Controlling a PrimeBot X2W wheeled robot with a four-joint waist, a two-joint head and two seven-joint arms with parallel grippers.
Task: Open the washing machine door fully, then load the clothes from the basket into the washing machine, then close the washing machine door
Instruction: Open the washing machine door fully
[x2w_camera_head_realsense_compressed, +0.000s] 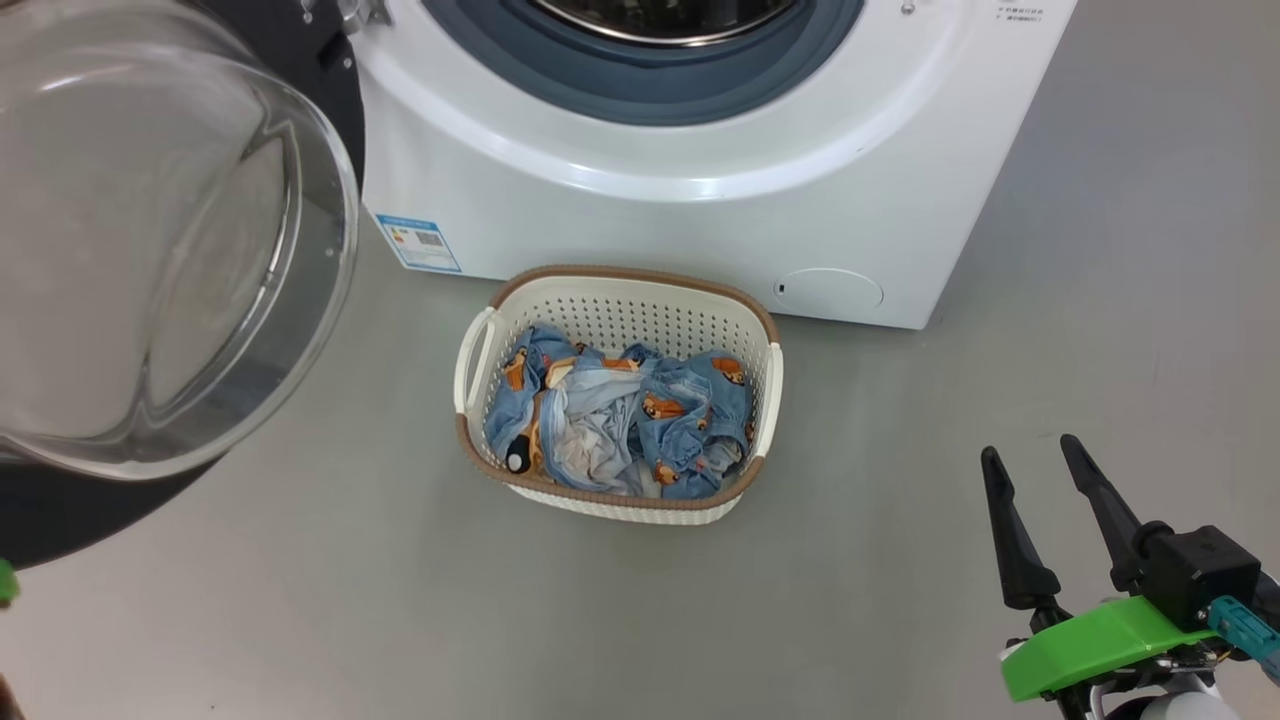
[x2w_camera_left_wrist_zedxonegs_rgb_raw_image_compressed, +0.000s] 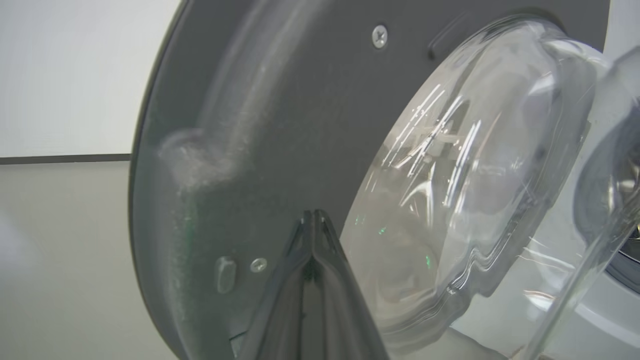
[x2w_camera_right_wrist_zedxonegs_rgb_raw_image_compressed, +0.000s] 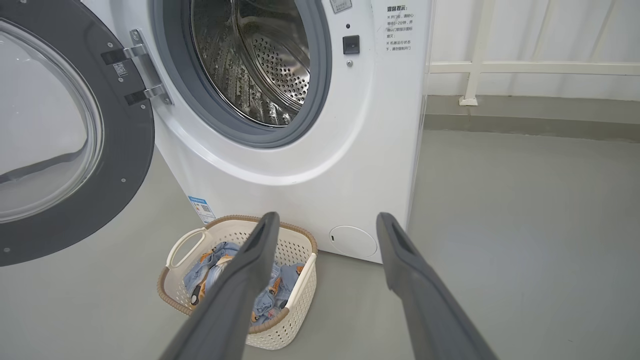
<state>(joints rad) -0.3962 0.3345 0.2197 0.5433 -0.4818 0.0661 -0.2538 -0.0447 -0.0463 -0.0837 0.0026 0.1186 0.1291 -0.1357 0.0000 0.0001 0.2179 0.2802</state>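
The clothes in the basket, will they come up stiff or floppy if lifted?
Probably floppy: the clothes lie crumpled in soft folds, so they should drape. They look tangled, so one pinch may drag several out of the basket.

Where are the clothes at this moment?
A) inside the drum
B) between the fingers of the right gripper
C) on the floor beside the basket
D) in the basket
D: the clothes lie in the basket, which stands before the washing machine.

Found glossy clear glass on the washing machine door (x2w_camera_head_realsense_compressed: 150, 250), shiny perforated steel in the drum (x2w_camera_right_wrist_zedxonegs_rgb_raw_image_compressed: 270, 65), smooth plastic on the basket (x2w_camera_head_realsense_compressed: 640, 320), soft cloth in the clothes (x2w_camera_head_realsense_compressed: 620, 420).
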